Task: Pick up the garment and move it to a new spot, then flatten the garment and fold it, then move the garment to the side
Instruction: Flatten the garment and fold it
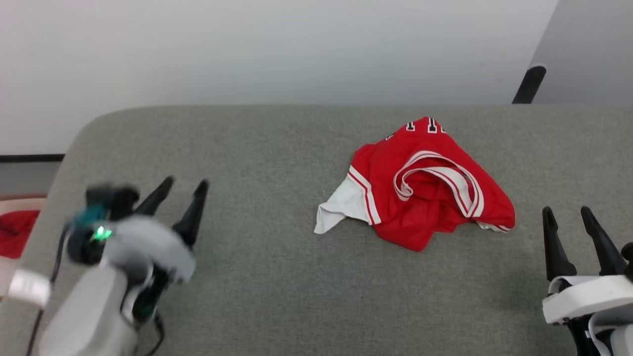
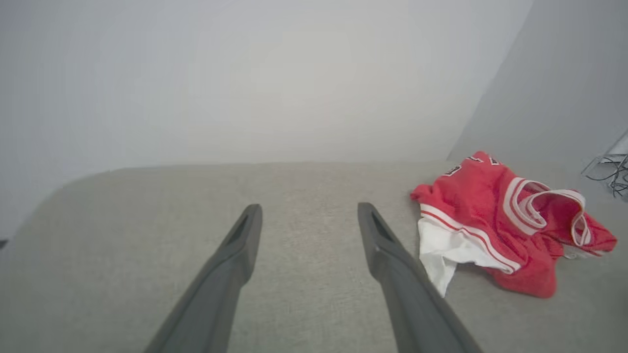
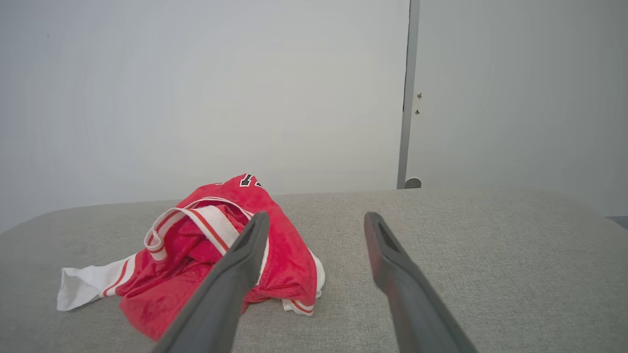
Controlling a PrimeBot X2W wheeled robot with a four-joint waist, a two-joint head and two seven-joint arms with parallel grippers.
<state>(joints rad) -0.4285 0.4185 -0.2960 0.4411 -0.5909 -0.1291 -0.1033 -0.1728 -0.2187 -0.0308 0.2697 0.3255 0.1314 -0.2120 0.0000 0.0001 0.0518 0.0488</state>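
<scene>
The garment [image 1: 420,188], a red jersey with white side panel and striped trim, lies crumpled in a heap right of centre on the grey table [image 1: 247,148]. It also appears at the right of the left wrist view as the garment [image 2: 495,220] and at the left of the right wrist view as the garment [image 3: 196,250]. My left gripper [image 1: 185,184] hovers open over the table's left part, well left of the heap, nothing between its fingers. My right gripper [image 1: 567,211] stands open at the lower right, just right of the heap, empty.
A plain red cloth [image 1: 15,232] lies off the table's left edge. A dark post [image 1: 529,84] rises behind the far right edge. A white wall backs the table. Cables [image 2: 611,171] lie beyond the table in the left wrist view.
</scene>
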